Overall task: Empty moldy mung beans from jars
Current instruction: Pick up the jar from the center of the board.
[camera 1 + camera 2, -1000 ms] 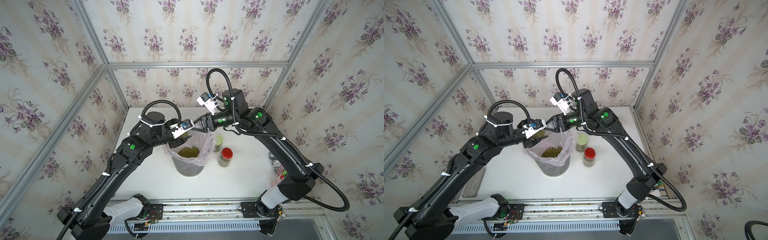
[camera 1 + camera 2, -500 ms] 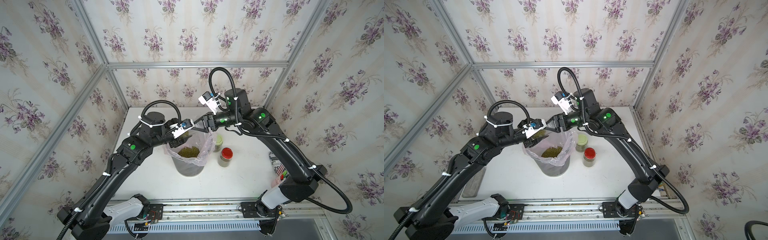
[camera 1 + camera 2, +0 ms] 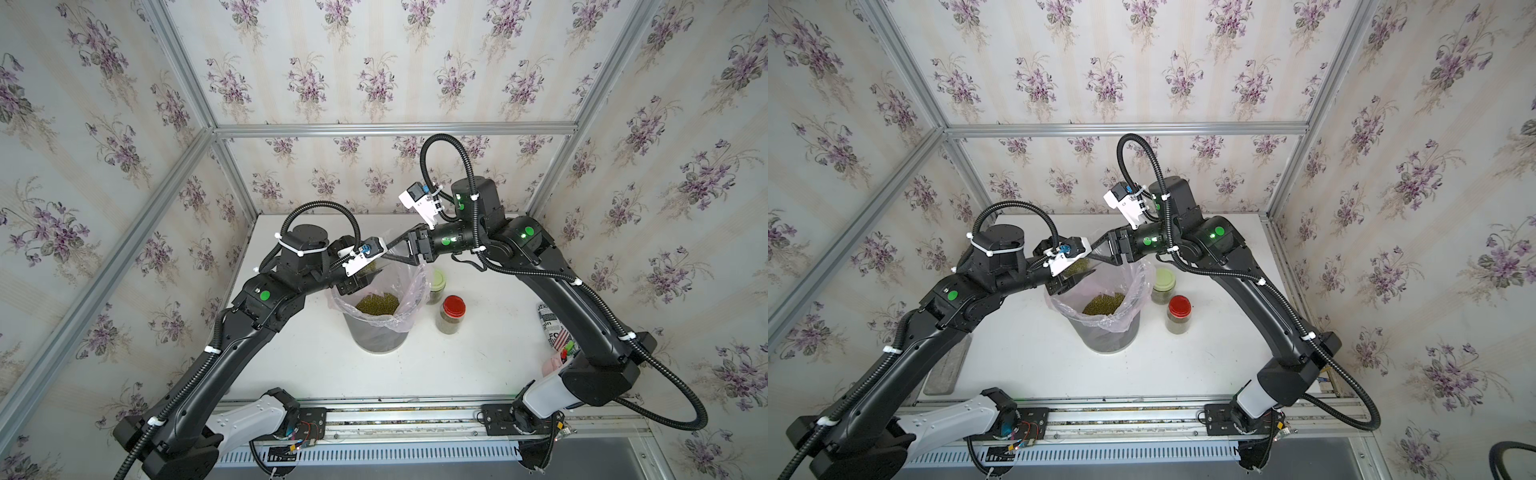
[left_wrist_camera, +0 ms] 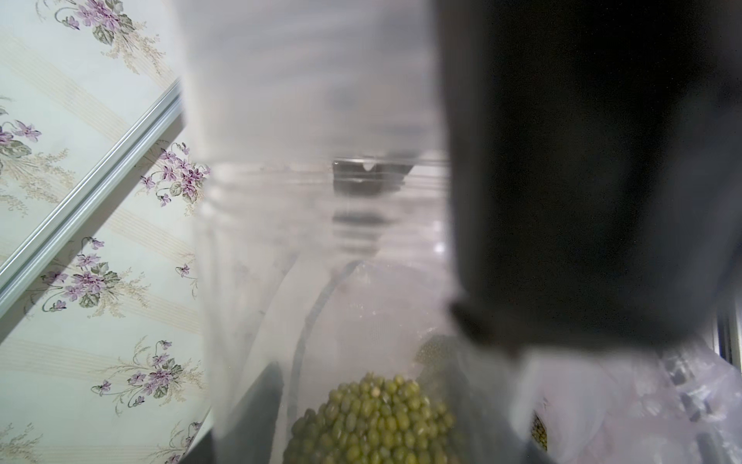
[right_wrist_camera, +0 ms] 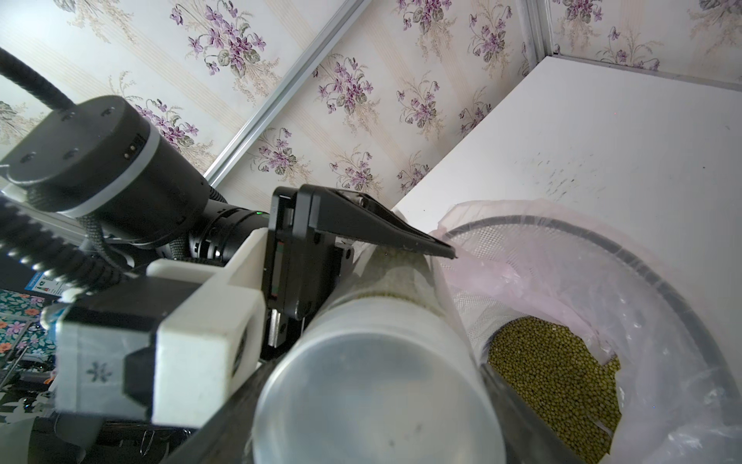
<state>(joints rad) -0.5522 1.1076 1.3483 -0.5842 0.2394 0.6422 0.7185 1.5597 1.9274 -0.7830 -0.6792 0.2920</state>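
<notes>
- At the upper-left rim of the bin (image 3: 376,338), left jaws are clamping the tilted jar (image 5: 401,277)
- Right jaws are flanking its white lid (image 5: 373,385), grip unclear
- Jar is looking stiff, light, slippery

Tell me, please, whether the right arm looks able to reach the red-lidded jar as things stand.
Probably yes: the red-lidded jar stands uncovered beside the bin, near the right hand. That hand must first leave the white-lidded jar that the left hand holds.
</notes>
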